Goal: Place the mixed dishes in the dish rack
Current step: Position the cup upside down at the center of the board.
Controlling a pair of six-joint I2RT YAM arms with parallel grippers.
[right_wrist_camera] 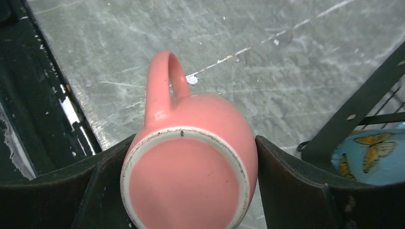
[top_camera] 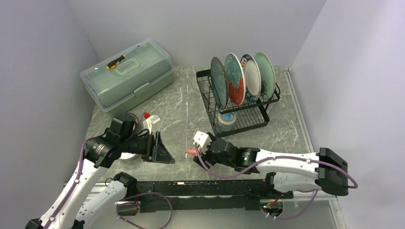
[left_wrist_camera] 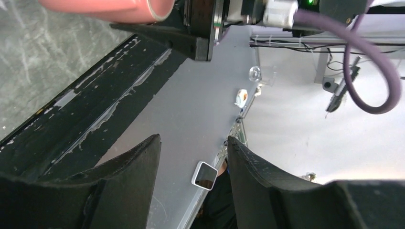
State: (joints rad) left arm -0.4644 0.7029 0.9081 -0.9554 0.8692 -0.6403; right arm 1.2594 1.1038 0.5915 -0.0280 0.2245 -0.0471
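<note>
While all four plates are already standing upright in the top slots of the dish rack (top_camera: 249, 119) (teal plate (top_camera: 218, 83), teal-and-red plate (top_camera: 235, 78), white dark-rimmed plate (top_camera: 251, 76), pale green plate (top_camera: 265, 72)) and the blue mug (top_camera: 225, 120) sits on the lower tier, I'd call this job well past halfway but not done. The pink mug (right_wrist_camera: 191, 162) is the piece in play. The right gripper (top_camera: 199, 149) has its fingers clamped on either side of it, the mug turned on its side with the base facing the wrist camera and the handle pointing away. It's held over the table (top_camera: 181, 114), close to the rack's front left corner but not in it yet. The left gripper (left_wrist_camera: 193, 140) sits just beside the mug with its fingers apart and nothing between them. As for the bowls, something white (top_camera: 126, 155) peeks out under the left arm and might be one, and there's a white-and-red thing (top_camera: 149, 119) behind that arm I can't identify, so I'd guess those are left to load. Off at the back left are the green lidded box (top_camera: 133, 81) and the screwdriver (top_camera: 116, 62) on top of it, well out of the way. The things to watch look like the rack's front frame and the blue mug hogging the near-left bit of the lower tier.
</note>
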